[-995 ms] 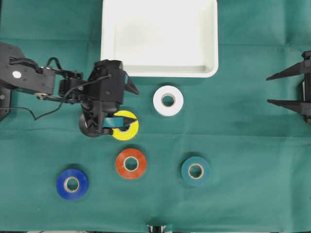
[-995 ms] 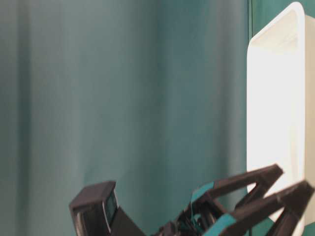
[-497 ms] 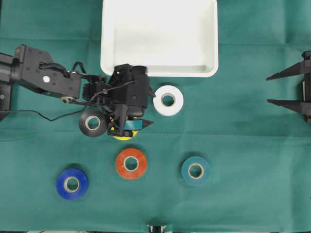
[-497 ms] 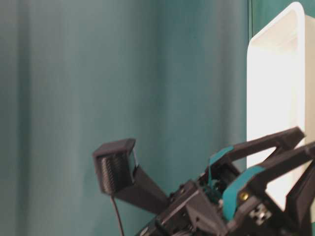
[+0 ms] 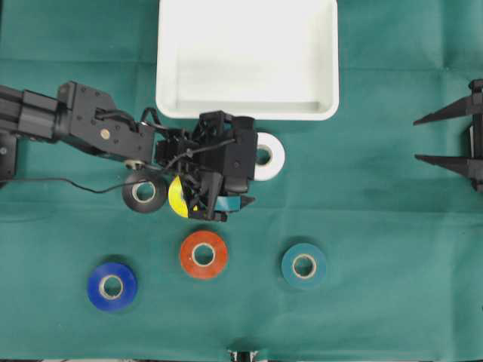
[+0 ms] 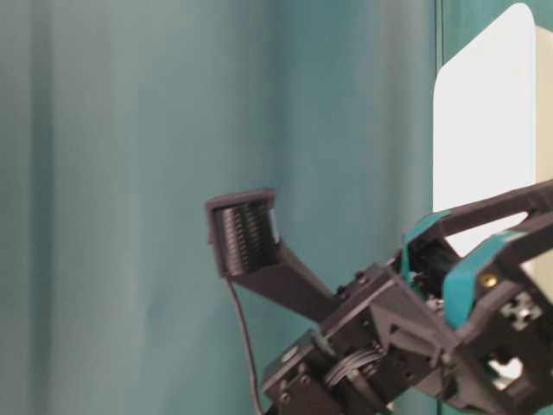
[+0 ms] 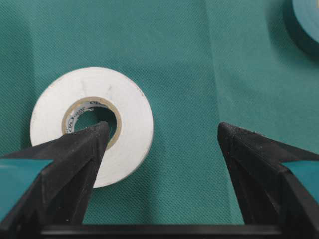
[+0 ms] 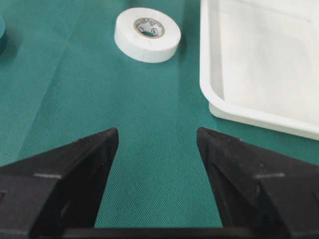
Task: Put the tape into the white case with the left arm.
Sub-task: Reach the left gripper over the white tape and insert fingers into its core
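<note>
White tape roll [image 7: 92,124] lying flat, hole upward; left claw [image 7: 162,144] open above it

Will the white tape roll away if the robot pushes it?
Probably not. The white tape lies flat on the green cloth, so it would likely slide instead of rolling. It looks stiff and light, and the woven cloth may grip it a little.
</note>
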You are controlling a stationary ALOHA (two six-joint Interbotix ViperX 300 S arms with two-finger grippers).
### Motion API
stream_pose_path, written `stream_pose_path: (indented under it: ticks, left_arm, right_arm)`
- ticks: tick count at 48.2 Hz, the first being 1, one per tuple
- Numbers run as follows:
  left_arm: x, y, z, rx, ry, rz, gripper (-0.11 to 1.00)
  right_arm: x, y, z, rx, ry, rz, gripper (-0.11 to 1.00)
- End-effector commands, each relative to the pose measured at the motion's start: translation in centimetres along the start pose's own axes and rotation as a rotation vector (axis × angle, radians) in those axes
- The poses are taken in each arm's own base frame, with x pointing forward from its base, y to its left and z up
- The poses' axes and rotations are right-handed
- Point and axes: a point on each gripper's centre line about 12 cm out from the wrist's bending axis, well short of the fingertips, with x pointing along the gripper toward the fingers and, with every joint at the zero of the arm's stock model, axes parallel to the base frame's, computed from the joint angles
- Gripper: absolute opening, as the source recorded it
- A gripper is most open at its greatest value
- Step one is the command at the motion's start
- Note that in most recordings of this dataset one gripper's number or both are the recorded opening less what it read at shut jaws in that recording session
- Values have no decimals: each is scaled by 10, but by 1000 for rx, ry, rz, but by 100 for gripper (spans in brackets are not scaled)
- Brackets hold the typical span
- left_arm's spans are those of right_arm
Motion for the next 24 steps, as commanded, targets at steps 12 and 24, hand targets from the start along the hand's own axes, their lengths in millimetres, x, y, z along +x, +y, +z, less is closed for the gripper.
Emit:
stream_pose_path:
  ticks: [12,24]
  left_arm:
    - [14,12,12,-16,-17,19,92]
    - [26,20,4,-31,34,31,90]
  right_arm:
    - [0,0,4,0,-16,4,98]
    - [0,1,3,1,-22,6,98]
